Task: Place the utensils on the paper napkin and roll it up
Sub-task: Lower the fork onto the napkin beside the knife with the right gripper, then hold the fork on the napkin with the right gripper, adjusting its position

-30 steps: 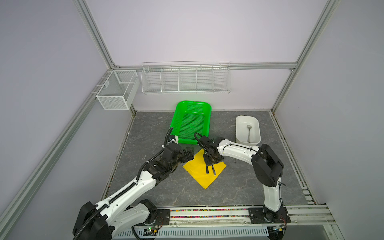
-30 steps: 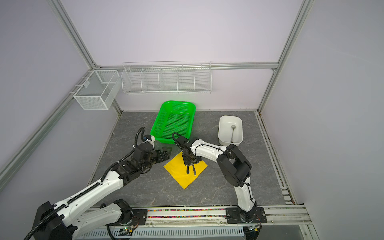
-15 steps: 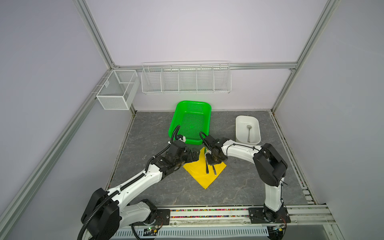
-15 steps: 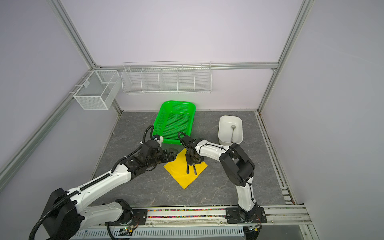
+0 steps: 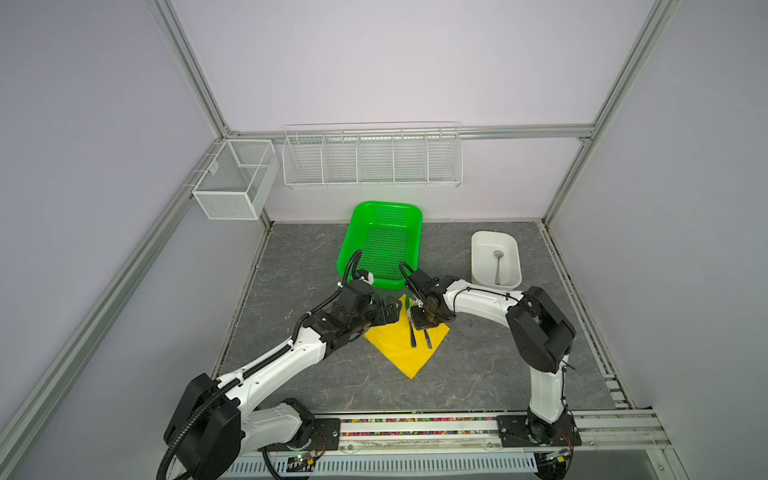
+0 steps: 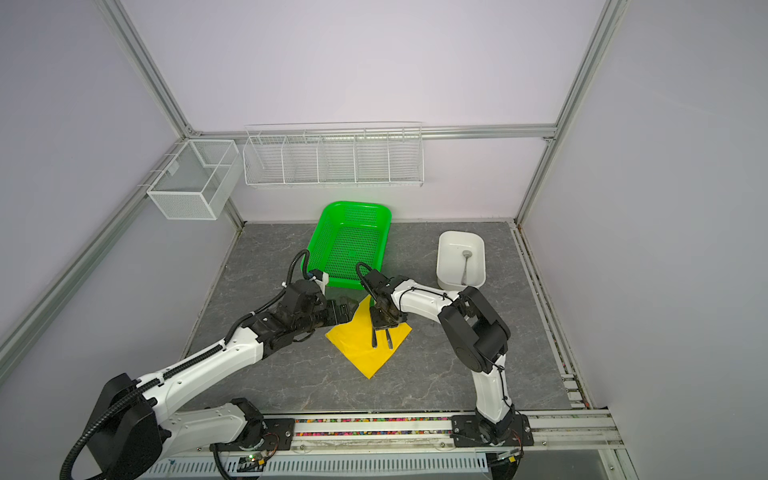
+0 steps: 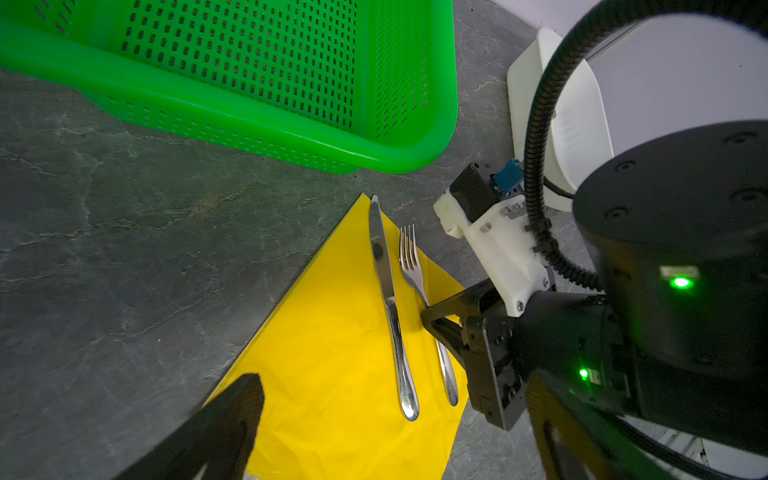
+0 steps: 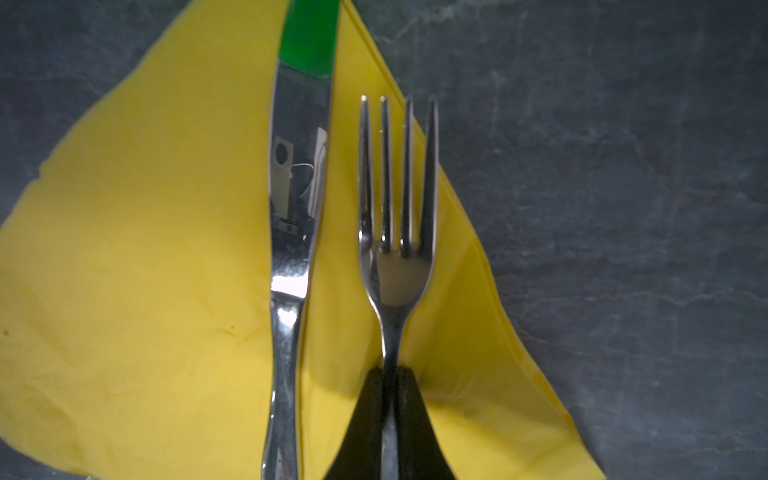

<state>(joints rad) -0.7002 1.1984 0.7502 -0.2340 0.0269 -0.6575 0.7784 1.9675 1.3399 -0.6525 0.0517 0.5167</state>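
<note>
Overhead, the right tool [image 5: 420,326] hides the fork [image 8: 395,266] neck it pinches; the left tool [image 5: 390,312] gapes wide.

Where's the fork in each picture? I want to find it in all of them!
In a top view: the fork handle sticks out from under the right gripper.
In a top view: same spot, handle showing.
Left wrist: near the middle, beside the knife.
Right wrist: near the middle, pinched by the gripper.
Shared landmark: the yellow napkin under the fork in all four.
</note>
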